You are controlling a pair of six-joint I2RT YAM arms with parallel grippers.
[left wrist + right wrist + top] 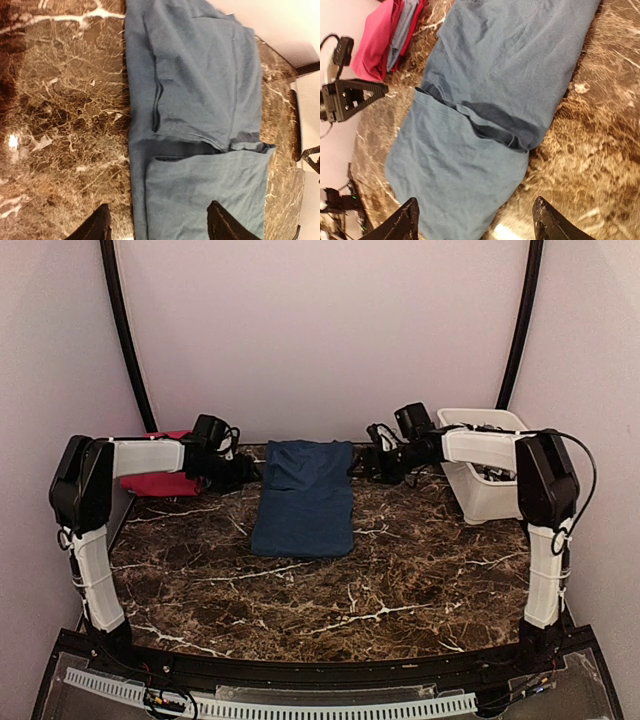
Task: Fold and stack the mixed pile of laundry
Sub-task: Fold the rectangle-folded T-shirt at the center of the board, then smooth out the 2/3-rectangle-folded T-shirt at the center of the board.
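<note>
The near half of the marble table carries nothing but its white veining. Past the middle lies the blue garment, folded into a long rectangle that runs from the centre of the surface up to its far edge. Its far part is doubled over, so a flap lies on top.

Both grippers flank that doubled far part. The left gripper sits at the garment's left side, with its jaws apart and holding nothing. In its wrist view the two dark fingers stand wide, and the blue flap fills the space beyond them. The flap's edge runs close to the left finger. The left finger does not touch the cloth; whether the right one does cannot be told.

The right gripper sits at the garment's right side, also spread wide and gripping nothing. In its wrist view one finger hangs over the blue cloth and the other over bare marble, so the garment's right edge passes between them.

At the far left corner, behind the left arm, lies a pink garment with a grey-blue cloth folded into it. It lies apart from the blue one. At the far right corner stands a white tub.
</note>
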